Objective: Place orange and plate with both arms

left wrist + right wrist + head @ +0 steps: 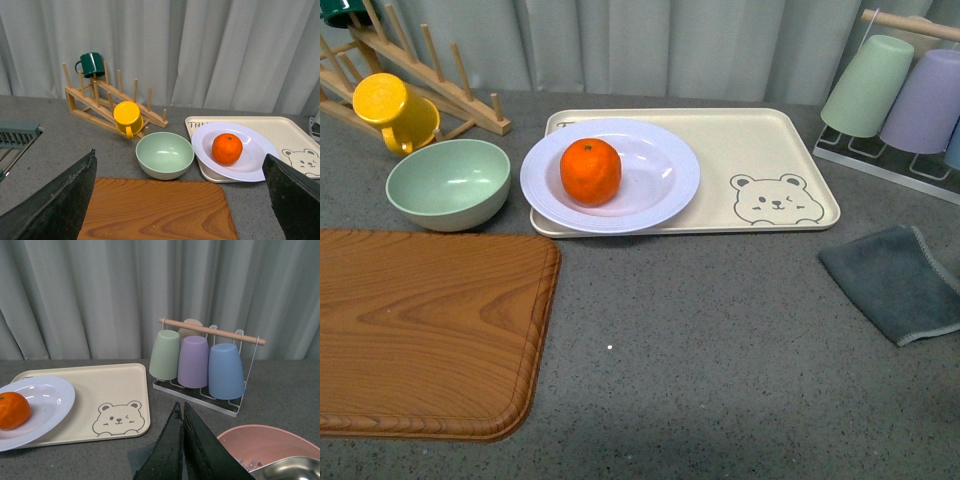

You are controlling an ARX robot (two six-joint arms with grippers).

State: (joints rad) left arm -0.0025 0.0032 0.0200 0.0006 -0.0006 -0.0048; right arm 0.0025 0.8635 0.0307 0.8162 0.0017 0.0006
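The orange (590,171) lies in the well of the pale lavender plate (665,188), which rests on the left part of the beige bear tray (770,140). Neither arm shows in the front view. In the left wrist view my left gripper (179,156) is open wide with nothing between its fingers, hanging over the wooden board (155,210); the orange (227,149) and plate (252,160) lie beyond it. In the right wrist view my right gripper (181,406) is shut on nothing, above the grey table, with the plate (50,400) and orange (12,410) off to one side.
A green bowl (448,183) stands beside the plate, with a yellow mug (392,112) on a wooden rack (440,75) behind it. A grey cloth (898,282) lies at the right, below a cup rack (900,100). A pink bowl (265,442) sits close to my right gripper.
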